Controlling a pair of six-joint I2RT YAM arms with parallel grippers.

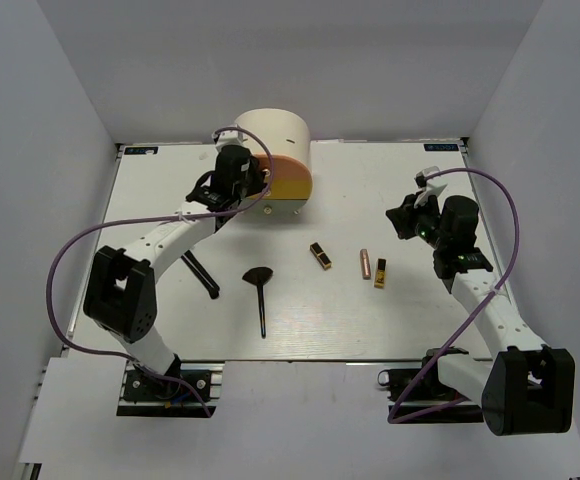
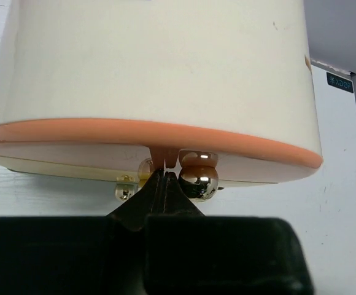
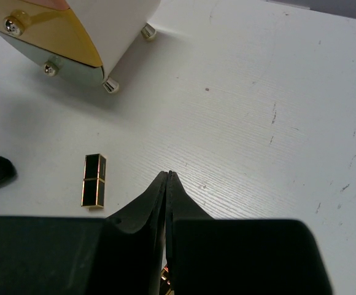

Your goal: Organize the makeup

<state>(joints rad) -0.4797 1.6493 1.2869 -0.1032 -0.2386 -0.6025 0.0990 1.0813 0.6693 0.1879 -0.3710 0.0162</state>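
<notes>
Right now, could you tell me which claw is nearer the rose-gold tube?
Right: right claw just right of the rose-gold tube; left claw far off at the round box.

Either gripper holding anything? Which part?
The right gripper: shut, empty. The left gripper: shut at the orange drawer beside its gold knob; actual grip cannot be told.

The round box [image 1: 275, 135] blocks the table's [image 1: 370, 190] far left, a fan brush [image 1: 258, 275] and a lipstick [image 1: 320, 256] lie mid-table, with open room behind them.

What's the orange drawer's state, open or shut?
Shut: the orange drawer is flush with the round box wall in the top view, above the yellow drawer, also shut.
</notes>
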